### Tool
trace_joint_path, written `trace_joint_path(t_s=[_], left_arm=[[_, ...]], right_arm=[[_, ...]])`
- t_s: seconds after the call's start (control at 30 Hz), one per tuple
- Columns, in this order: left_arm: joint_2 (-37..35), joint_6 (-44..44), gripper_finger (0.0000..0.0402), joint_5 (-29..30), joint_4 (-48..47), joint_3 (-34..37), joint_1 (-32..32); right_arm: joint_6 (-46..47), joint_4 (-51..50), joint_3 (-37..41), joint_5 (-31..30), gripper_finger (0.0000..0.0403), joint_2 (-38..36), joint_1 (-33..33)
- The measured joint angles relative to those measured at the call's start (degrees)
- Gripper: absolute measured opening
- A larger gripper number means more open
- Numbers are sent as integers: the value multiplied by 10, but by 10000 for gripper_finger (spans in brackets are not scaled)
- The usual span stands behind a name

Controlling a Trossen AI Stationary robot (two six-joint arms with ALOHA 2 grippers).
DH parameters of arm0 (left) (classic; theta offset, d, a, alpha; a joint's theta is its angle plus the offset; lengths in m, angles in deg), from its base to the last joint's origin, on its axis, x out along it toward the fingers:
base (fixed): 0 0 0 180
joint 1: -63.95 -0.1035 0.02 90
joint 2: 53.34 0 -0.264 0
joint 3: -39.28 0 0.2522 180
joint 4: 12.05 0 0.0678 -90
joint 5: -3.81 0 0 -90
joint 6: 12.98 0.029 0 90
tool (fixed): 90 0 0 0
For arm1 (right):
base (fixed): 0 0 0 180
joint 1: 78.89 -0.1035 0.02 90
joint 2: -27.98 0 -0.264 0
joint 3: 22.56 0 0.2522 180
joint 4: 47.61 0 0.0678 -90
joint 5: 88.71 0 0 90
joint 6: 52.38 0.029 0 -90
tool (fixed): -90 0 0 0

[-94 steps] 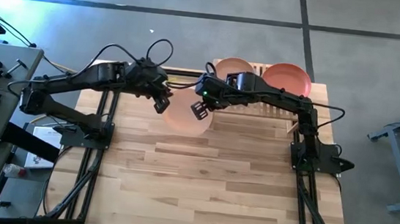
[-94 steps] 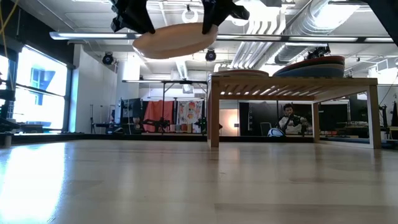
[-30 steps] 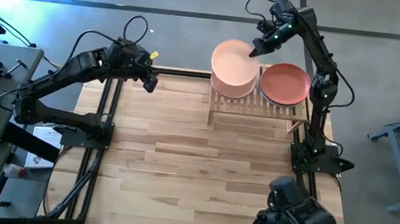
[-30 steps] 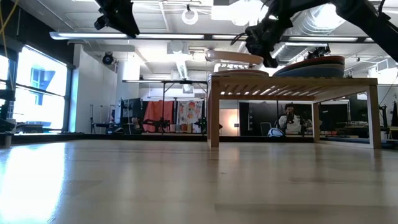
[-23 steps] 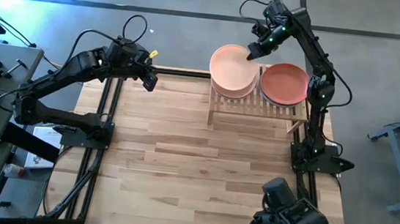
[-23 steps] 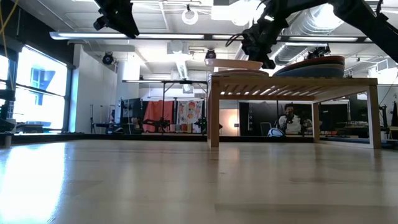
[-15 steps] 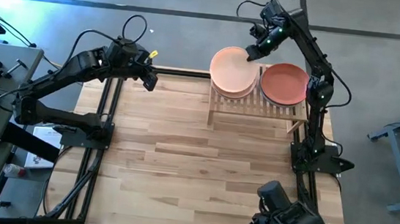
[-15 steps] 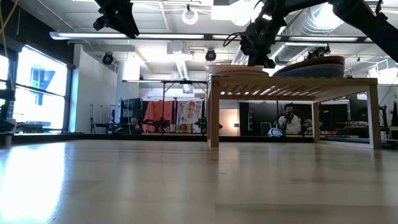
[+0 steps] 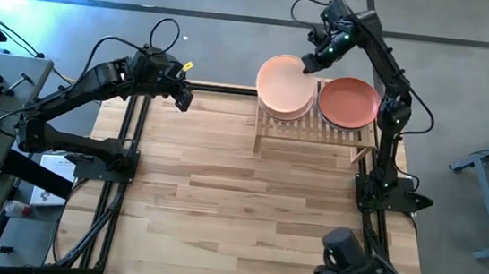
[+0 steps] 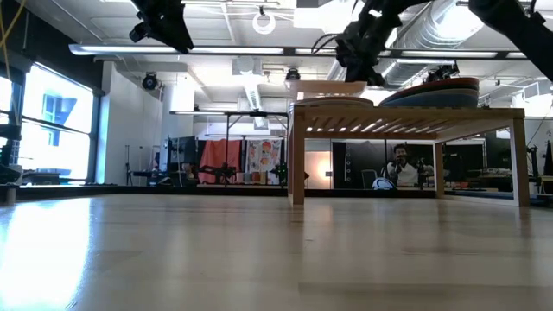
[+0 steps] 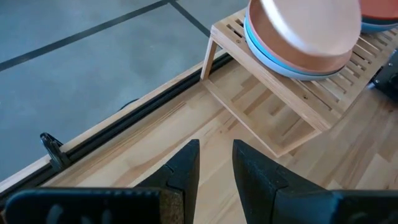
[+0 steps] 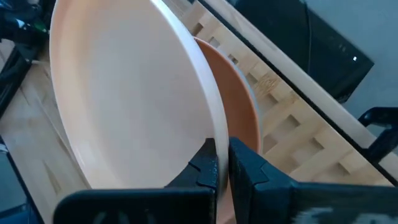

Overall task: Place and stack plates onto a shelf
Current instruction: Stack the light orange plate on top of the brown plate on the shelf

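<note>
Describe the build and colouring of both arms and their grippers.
Both arms are dark, jointed links with loose black cables looping over them. The left gripper has a small yellow mark beside it; its two fingers are dark, flat and tapered. The right gripper is equally dark, with narrow black fingers and a green light near its wrist.

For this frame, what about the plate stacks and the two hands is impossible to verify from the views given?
- Left stack's plate count: high view shows only the peach plate and some rims under it; left wrist view shows one blue rim beneath.
- Right stack: the shelf edge hides its base in the low view.
- Whether the peach plate rests on the stack: right hand pinches its rim, hiding the contact.
- Left hand: fingers apart, bases cut off by the picture edge.
</note>
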Motion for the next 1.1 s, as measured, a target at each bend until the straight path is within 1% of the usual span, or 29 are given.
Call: trace_joint_path(t_s=[0.13, 0.37, 0.43, 0.57, 0.67, 0.9, 1.03, 1.1], left_arm=[[0, 0, 83, 0, 0, 0, 0], [0, 0, 83, 1, 0, 0, -3], [0, 0, 83, 0, 0, 0, -3], [0, 0, 83, 4, 0, 0, -3], [0, 0, 83, 12, 0, 0, -3], [0, -1, 83, 15, 0, 0, -3], [0, 0, 83, 15, 0, 0, -3], [0, -1, 83, 15, 0, 0, -3]], right_arm=[[-11, 0, 0, 2, 0, -26, 10], [-25, 2, 9, 5, 0, -49, 14], [-28, 1, 37, 8, 0, -62, 14], [-28, -1, 123, 5, 0, -101, 14], [-32, 8, 161, 3, 0, -124, 14], [5, 55, 169, 2, 0, -127, 13], [34, 77, 168, -39, 0, -118, 5], [37, 77, 168, -35, 0, -109, 3]])
